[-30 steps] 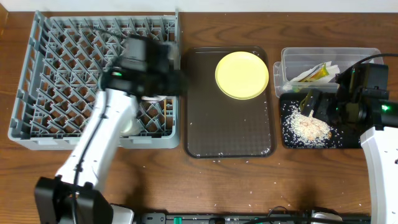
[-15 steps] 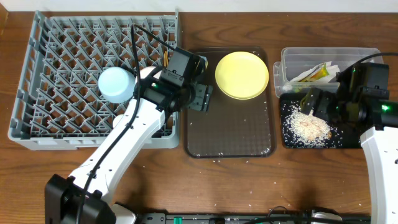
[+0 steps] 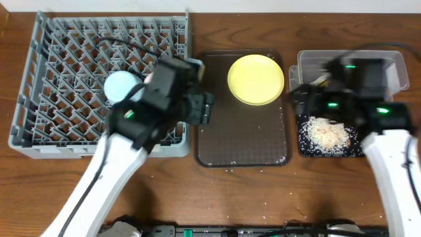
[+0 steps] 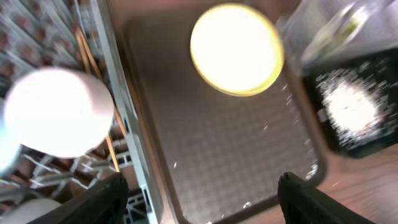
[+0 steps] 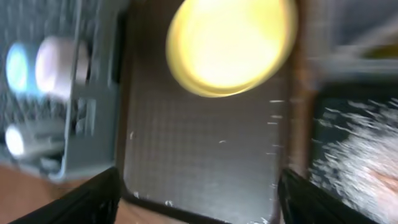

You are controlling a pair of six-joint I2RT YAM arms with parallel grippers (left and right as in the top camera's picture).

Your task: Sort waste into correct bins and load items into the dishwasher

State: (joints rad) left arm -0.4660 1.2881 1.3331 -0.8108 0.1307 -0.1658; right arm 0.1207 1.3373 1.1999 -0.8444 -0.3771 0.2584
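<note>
The yellow plate [image 3: 256, 79] lies at the back of the brown serving tray [image 3: 243, 141]. My left gripper [image 3: 204, 108] hangs open over the tray's left edge, beside the dishwasher rack [image 3: 39, 79], with nothing between its fingers [image 4: 106, 202]. In the rack sit the light blue bowl [image 3: 122, 87], the white bowl [image 4: 59, 112], the chopsticks [image 4: 89, 59] and a small white cup [image 5: 15, 140]. My right gripper [image 3: 299, 92] is open and empty near the plate's right side. Rice scraps [image 3: 325, 135] fill the black tray [image 3: 306, 148]. The clear tub [image 3: 388, 62] holds a blurred wrapper [image 4: 348, 28].
Loose rice grains dot the brown serving tray [image 5: 205, 155] and the wooden table [image 3: 230, 191] in front of it. The rack's grey wall [image 4: 121, 106] stands right beside my left fingers. Both arms are blurred in the overhead view.
My left arm rose near the rack's right edge, leaving the light blue bowl in the rack, and its jaws widened. My right arm moved left from the black tray toward the plate.
</note>
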